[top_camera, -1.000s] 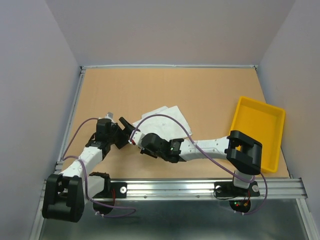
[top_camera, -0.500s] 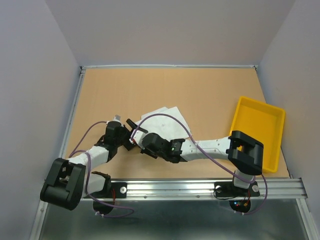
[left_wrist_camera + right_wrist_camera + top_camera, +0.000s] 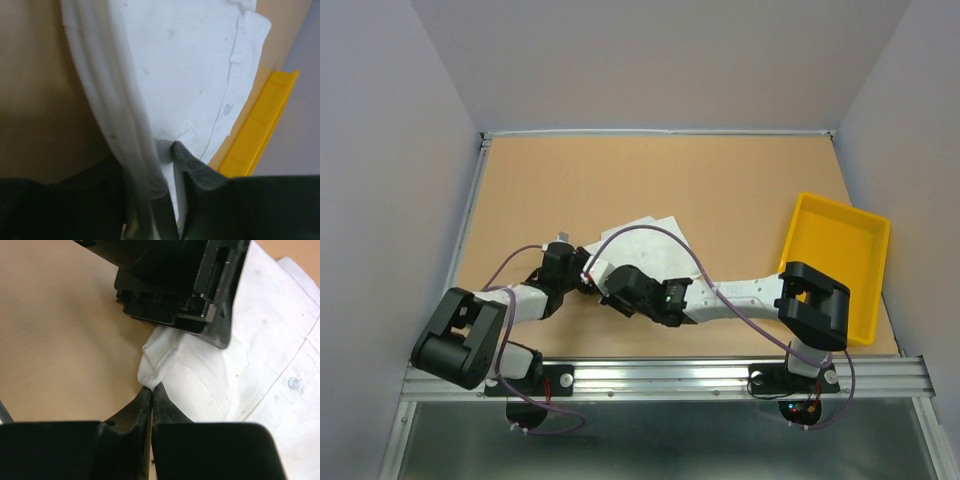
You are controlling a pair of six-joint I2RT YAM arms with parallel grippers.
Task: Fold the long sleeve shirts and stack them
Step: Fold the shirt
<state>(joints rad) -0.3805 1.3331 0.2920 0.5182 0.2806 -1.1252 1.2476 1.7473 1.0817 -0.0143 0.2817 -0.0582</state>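
Tan, matte tabletop point(image 3: 620, 180) walled in grey on three sides. Glossy yellow tray point(image 3: 835, 262) at the right edge, set askew, well apart from the garment. Metal rail point(image 3: 670, 375) along the near edge. Both arms reaching in from the near edge and crossing low over the near-centre, masking the near side of the long sleeve shirt point(image 3: 650, 240). Purple cable point(image 3: 660, 232) arching above the cloth. Shirt folded into a flat white packet just near-left of the tabletop centre, lying skew to the tabletop edges, one corner aimed at the far-right corner. Long axis not determinable under the arms. Thin, soft, creased fabric, with a stitched placket and small clear buttons visible in both wrist views. Left tool point(image 3: 585, 275) at the packet's left edge, dark fingers either side of a hanging fold of cloth; firm pinch or mere straddle not determinable. Right tool point(image 3: 150, 390) just beside it, fingers pressed together and pinching a puckered corner of the shirt at their tips.
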